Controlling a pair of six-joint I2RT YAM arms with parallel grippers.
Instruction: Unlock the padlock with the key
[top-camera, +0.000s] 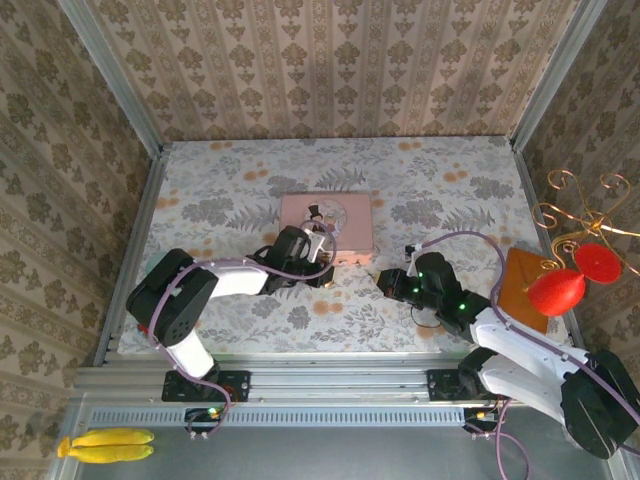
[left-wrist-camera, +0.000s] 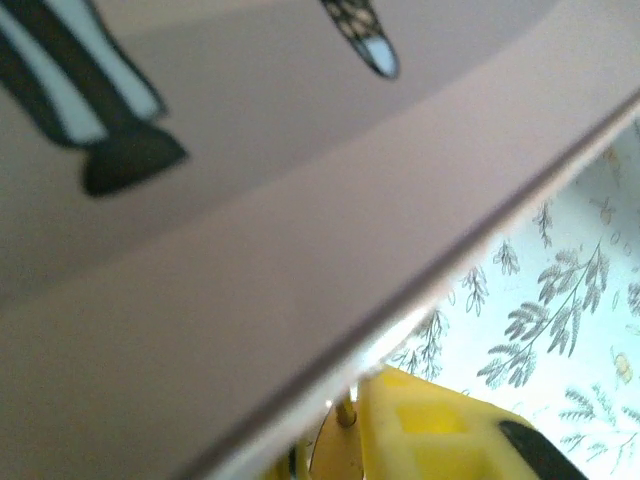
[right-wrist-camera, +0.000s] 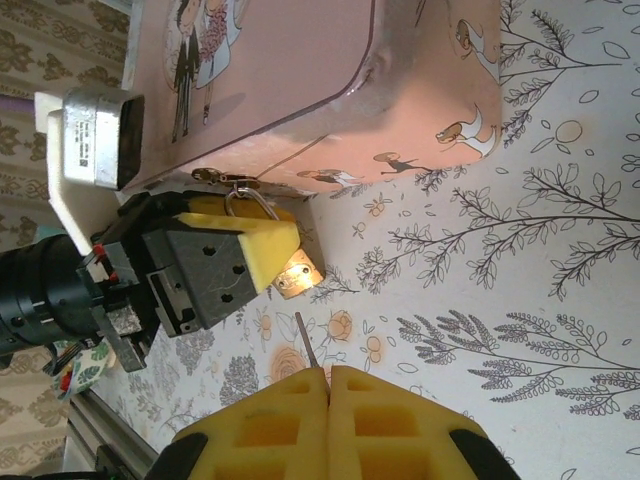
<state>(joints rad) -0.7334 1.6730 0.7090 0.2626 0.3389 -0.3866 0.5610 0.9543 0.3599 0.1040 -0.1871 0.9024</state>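
Yellow-padded, the right gripper (right-wrist-camera: 327, 374) has its two fingers pressed flat together, pinching the base of a slender dark metal key (right-wrist-camera: 306, 342) that juts straight out from between the fingertips. Just ahead of the key's tip, a little apart from it, hangs the small brass-coloured padlock (right-wrist-camera: 299, 276), its thin silvery shackle looped through the hasp on the side wall of a pink rectangular tin box printed with cartoon figures (right-wrist-camera: 300, 80). The left gripper (right-wrist-camera: 262, 250), black-bodied with the same yellow pads, faces the right gripper from the far side of the padlock. One of its pads lies over the upper part of the brass body, so only the lock's lower corner peeks out beyond it. Whether its jaws are clamped on the padlock or not cannot be told. From the left wrist camera, the tin's pink lid sits close above a blurred yellow pad. Beneath both grippers lies the pale floral-patterned table surface (right-wrist-camera: 520, 250).
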